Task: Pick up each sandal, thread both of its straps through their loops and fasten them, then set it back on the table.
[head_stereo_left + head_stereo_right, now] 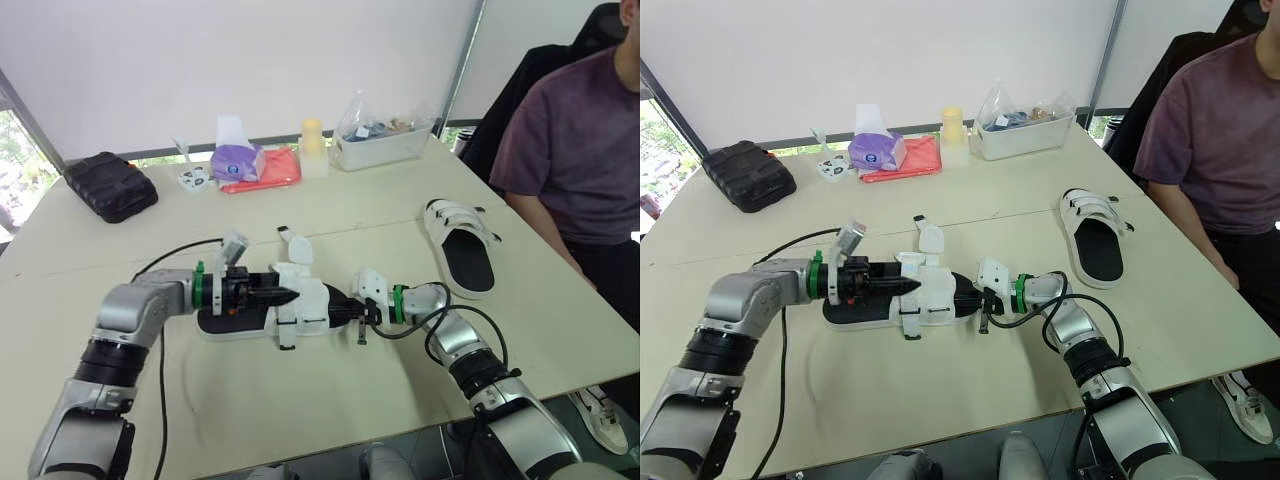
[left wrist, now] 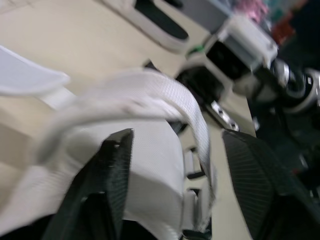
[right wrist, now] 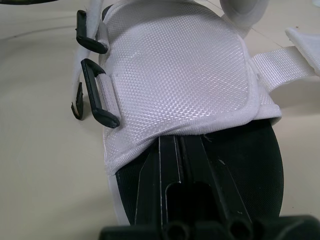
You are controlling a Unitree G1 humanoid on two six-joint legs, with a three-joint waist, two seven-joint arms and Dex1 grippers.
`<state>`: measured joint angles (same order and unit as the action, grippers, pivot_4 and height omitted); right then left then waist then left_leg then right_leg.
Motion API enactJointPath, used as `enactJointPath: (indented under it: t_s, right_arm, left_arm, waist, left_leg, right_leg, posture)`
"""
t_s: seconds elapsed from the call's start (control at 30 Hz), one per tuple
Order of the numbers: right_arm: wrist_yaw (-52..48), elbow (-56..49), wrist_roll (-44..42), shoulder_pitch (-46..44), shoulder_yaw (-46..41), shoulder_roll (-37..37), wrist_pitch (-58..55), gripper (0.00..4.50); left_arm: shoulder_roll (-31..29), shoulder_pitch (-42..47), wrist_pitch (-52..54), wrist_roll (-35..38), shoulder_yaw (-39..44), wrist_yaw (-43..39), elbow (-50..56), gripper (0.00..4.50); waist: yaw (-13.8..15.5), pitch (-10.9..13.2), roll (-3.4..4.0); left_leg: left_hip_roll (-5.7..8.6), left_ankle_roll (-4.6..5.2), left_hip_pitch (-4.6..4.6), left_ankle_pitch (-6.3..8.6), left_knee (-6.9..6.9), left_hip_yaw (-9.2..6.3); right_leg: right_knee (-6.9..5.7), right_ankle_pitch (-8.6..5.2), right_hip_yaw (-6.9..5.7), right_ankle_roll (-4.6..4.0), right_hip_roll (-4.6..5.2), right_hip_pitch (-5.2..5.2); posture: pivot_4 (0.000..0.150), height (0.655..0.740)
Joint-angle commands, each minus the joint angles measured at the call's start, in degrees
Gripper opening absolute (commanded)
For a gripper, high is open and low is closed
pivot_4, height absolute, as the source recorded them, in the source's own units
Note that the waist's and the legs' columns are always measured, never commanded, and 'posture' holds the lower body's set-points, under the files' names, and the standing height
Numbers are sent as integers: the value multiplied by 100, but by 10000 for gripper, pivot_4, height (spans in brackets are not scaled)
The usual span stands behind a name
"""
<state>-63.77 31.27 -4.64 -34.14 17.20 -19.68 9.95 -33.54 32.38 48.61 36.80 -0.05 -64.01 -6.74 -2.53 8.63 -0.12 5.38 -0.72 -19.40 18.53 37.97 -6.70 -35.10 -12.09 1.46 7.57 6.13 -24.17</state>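
Your left gripper (image 1: 283,295) reaches into the near sandal (image 1: 312,298) from its left end. Its fingers (image 2: 112,170) are spread apart on either side of the white upper, pinching nothing. That sandal lies flat on the table (image 1: 300,410) between your two arms, with one strap (image 1: 296,246) flipped open away from you and only one of the black loops (image 3: 95,95) threaded. Your right gripper (image 1: 343,309) comes in from the sandal's right end, its fingers pressed together and tucked under the edge of the upper. Further right, the second sandal (image 1: 462,250) rests on the table near a seated person (image 1: 585,140).
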Motion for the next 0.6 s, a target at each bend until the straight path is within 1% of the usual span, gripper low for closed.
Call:
enactJointPath:
  t_s: [0.03, 0.2, 0.3, 0.37, 0.4, 0.43, 0.6]
  right_arm:
    - [99, 449, 447, 166, 265, -13, -213, 0]
    - [123, 483, 459, 147, 278, 28, -207, 0]
    - [135, 477, 455, 165, 283, 57, -222, 0]
    - [127, 443, 465, 206, 301, 58, -230, 0]
    - [123, 433, 469, 217, 306, 57, -231, 0]
    - [117, 427, 473, 227, 309, 47, -229, 0]
    - [132, 474, 483, 204, 300, 41, -211, 0]
  left_arm:
    - [-4, 97, 196, 246, 261, 122, 246, 27990]
    - [67, -2, 275, 291, 266, 233, 388, 27990]
    - [89, -60, 339, 359, 299, 280, 497, 20362]
    - [53, -135, 376, 418, 308, 266, 592, 11420]
    - [39, -158, 383, 432, 308, 264, 618, 5568]
    - [28, -188, 387, 434, 308, 266, 638, 791]
    - [-165, -329, 396, 404, 252, 146, 668, 285]
  waist:
    - [-1, 0, 0]
    - [-2, 0, 0]
    - [-7, 0, 0]
    - [-10, 0, 0]
    - [-7, 0, 0]
    - [-5, 0, 0]
    - [-3, 0, 0]
  left_leg:
    - [0, 0, 0, 0, 0, 0]
    - [-2, -2, 0, 0, 0, 0]
    - [-7, -4, 0, 0, 0, 0]
    - [-13, -13, 1, 2, 0, 1]
    - [-18, -16, 1, 4, 0, 0]
    - [-21, -18, 0, 5, 0, 0]
    - [-24, -22, 1, 6, 0, 0]
  right_leg:
    - [0, 0, 0, 0, 0, 0]
    - [0, 1, 0, -2, -2, 0]
    - [1, 3, 0, -4, -7, 0]
    - [1, 3, 1, -7, -15, -3]
    - [1, 2, 1, -12, -20, -4]
    - [0, 2, 1, -16, -23, -5]
    - [0, 2, 1, -21, -25, -6]
  posture:
    - [1500, 7400]
    - [1500, 7400]
    - [1500, 7400]
    - [1500, 7400]
    - [1500, 7400]
    - [1500, 7400]
    - [1500, 7400]
